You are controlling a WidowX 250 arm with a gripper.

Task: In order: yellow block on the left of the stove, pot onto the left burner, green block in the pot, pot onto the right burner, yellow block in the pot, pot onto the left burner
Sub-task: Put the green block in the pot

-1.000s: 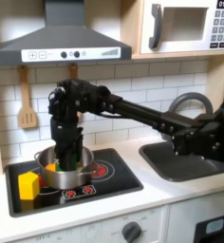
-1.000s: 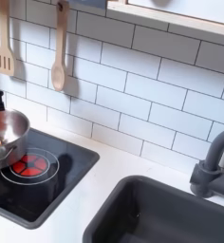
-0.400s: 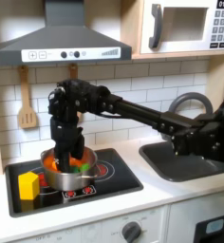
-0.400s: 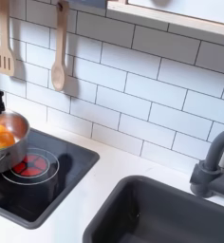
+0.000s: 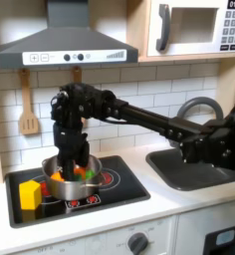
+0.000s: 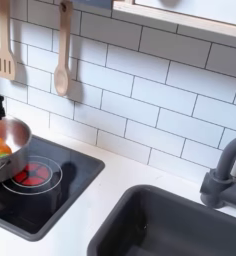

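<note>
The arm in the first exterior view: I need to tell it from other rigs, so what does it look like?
The arm is matt black all over, built of chunky boxy segments joined by rounded joints. Its claw is black too, narrow, on a blocky wrist. No markings can be made out, but a thin dark cable hangs under the long segment near the wrist.
</note>
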